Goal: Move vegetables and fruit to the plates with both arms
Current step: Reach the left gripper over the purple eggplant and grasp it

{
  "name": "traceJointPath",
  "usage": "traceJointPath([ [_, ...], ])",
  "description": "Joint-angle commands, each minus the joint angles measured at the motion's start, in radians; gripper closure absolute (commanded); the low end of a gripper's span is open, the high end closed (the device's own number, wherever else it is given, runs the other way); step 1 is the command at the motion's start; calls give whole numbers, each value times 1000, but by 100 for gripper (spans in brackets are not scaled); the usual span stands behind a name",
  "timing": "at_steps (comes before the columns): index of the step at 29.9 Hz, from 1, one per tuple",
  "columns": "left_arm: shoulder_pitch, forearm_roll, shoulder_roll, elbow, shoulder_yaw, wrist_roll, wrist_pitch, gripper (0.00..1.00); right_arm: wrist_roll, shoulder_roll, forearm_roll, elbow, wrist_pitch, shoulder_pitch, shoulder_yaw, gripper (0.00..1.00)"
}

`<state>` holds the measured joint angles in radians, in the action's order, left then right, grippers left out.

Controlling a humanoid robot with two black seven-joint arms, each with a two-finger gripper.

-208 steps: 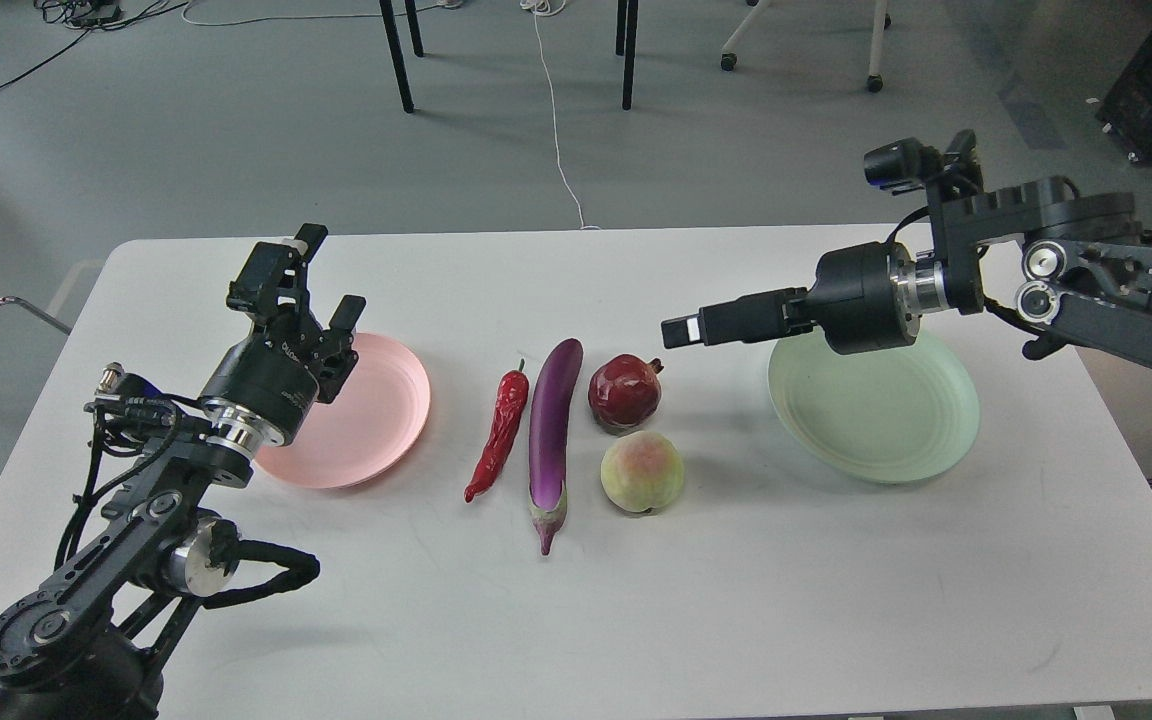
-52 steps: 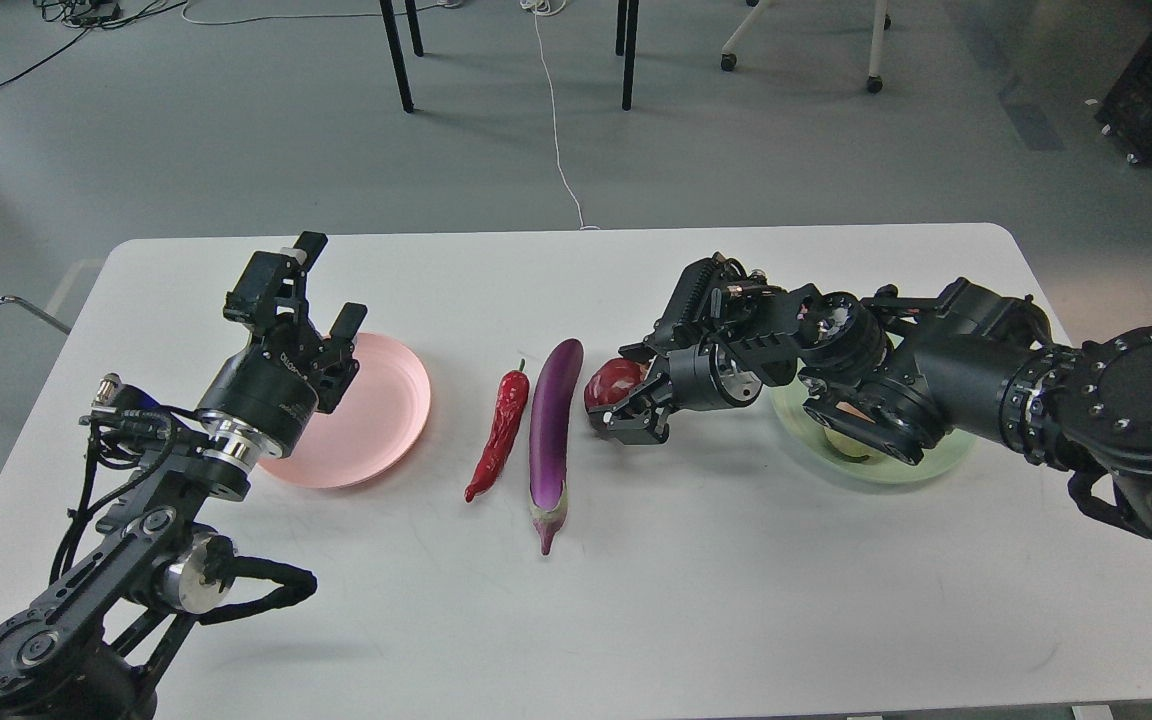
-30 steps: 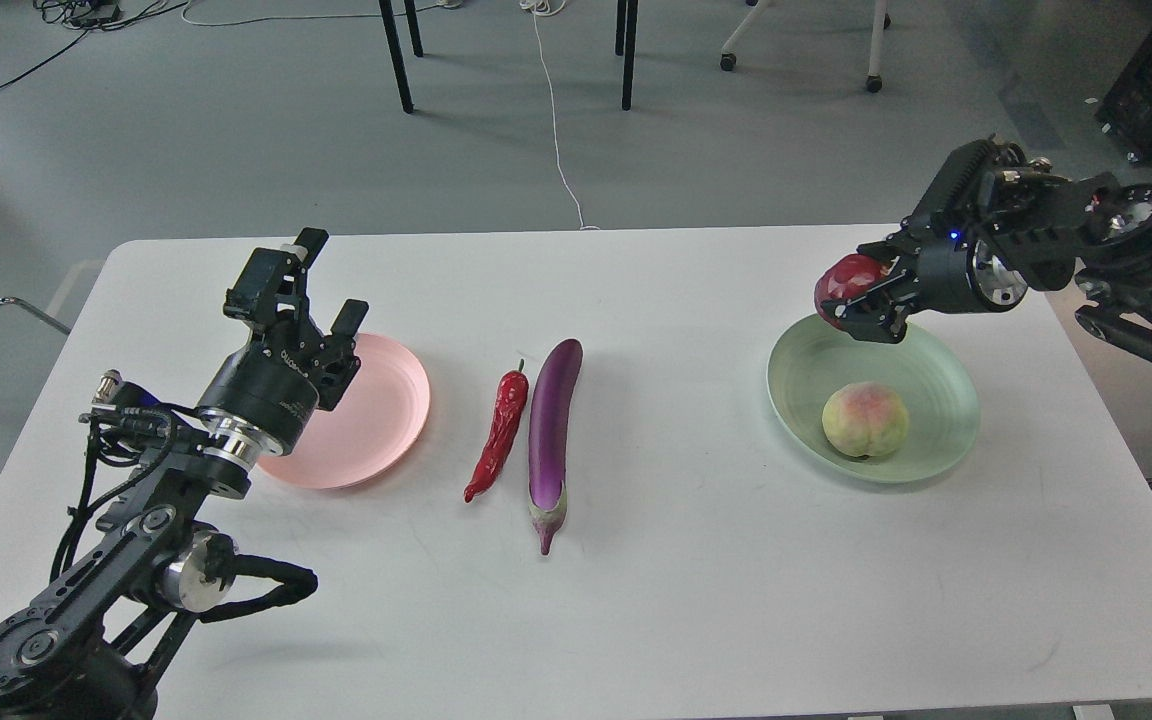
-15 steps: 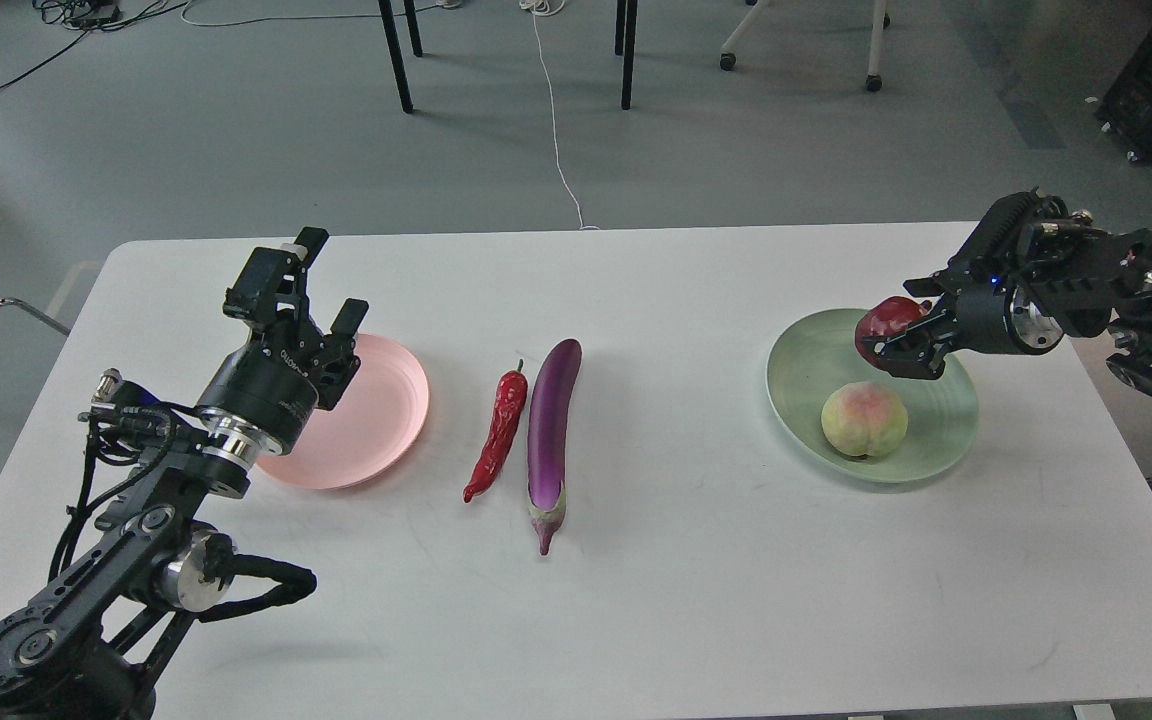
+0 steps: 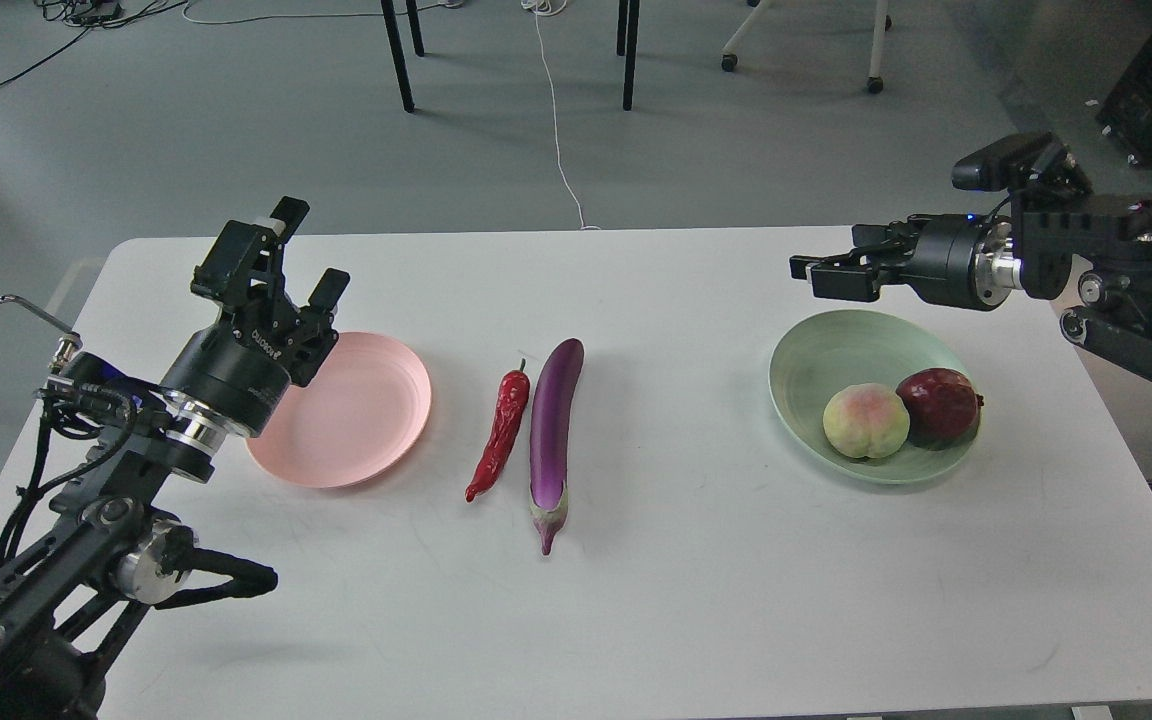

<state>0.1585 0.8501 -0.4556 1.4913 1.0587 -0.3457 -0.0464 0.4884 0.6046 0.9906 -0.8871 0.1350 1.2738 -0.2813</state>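
- Now lifted clear above green plate (image 5: 806, 345): right gripper (image 5: 816, 272), empty, fingers wide apart.
- In green plate: peach (image 5: 865, 421) touching newly released pomegranate (image 5: 939, 407).
- Pink plate (image 5: 366, 420) bare (left gripper (image 5: 286, 255) spread, shifted higher).
- On table (image 5: 636, 600): eggplant (image 5: 550, 430), chili (image 5: 502, 435).

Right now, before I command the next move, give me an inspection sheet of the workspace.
Surface: white rectangular table, faint scuffs.
Job's things: long glossy purple eggplant and wrinkled red chili pepper lie side by side on the table; yellow-green peach and dark red pomegranate sit touching in the pale green plate; pale pink plate holds nothing.
Clutter: nothing seen.
Grippers: left gripper open, raised beside the pink plate; right gripper open, above the table behind the green plate.
Cables: white cord on the floor; black cables on the left arm.
Surroundings: grey floor, chair legs.
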Motion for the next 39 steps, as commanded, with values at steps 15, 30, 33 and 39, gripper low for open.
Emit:
traceJointPath([
  [15, 432, 476, -110, 6, -429, 155, -98, 1, 0, 26, -1106, 39, 354, -404, 444, 4],
  [30, 902, 670, 76, -266, -914, 347, -320, 2, 0, 138, -1110, 31, 354, -583, 564, 4],
  [33, 898, 669, 118, -296, -918, 413, -345, 2, 0, 139, -1110, 31, 354, -583, 568, 4],
  [39, 882, 665, 193, -332, -921, 531, -369, 2, 0, 139, -1109, 33, 354, -583, 568, 4],
])
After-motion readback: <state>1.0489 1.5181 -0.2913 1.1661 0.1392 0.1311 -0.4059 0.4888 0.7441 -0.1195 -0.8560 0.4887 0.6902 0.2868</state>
